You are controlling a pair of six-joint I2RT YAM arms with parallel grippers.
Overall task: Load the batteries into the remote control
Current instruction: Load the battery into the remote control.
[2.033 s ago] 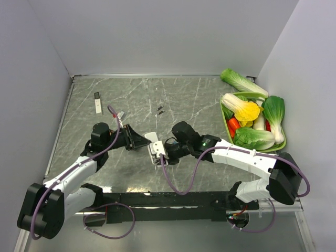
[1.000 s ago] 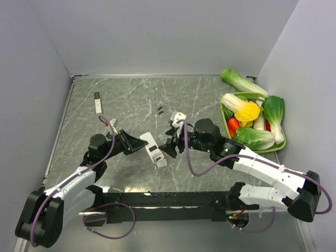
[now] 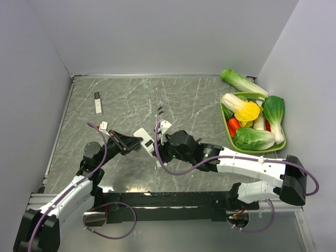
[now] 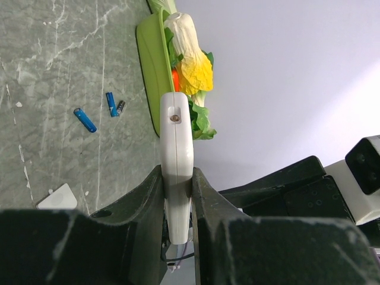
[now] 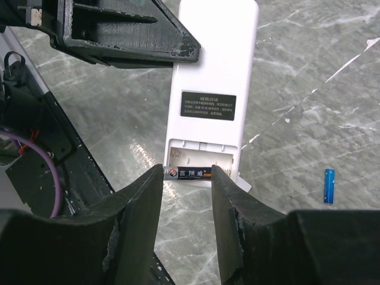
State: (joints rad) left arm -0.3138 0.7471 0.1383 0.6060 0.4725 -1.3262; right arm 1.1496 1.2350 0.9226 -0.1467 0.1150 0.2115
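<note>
My left gripper (image 4: 176, 178) is shut on the white remote control (image 4: 176, 148), which it holds edge-on above the table. The wrist view of the right arm shows the remote (image 5: 217, 65) from the back, with its battery compartment open. A black battery (image 5: 188, 173) lies crosswise at the mouth of that compartment, and my right gripper (image 5: 188, 176) is closing on it end to end. From above, both grippers meet at the remote (image 3: 144, 137) in the near middle of the table. Loose batteries (image 3: 160, 109) lie further back, two blue (image 4: 85, 119) and one black (image 4: 120, 106).
A green tray (image 3: 224, 116) piled with toy vegetables stands at the right edge. A small white strip with a dark end (image 3: 98, 103) lies at the far left. A flat white piece (image 4: 57, 197) lies on the marble under the remote. Walls close the table on three sides.
My right gripper has risen slightly and turned at the remote's open end, its jaws narrowing on a black battery. My left arm has drawn back and turned the remote slightly.
</note>
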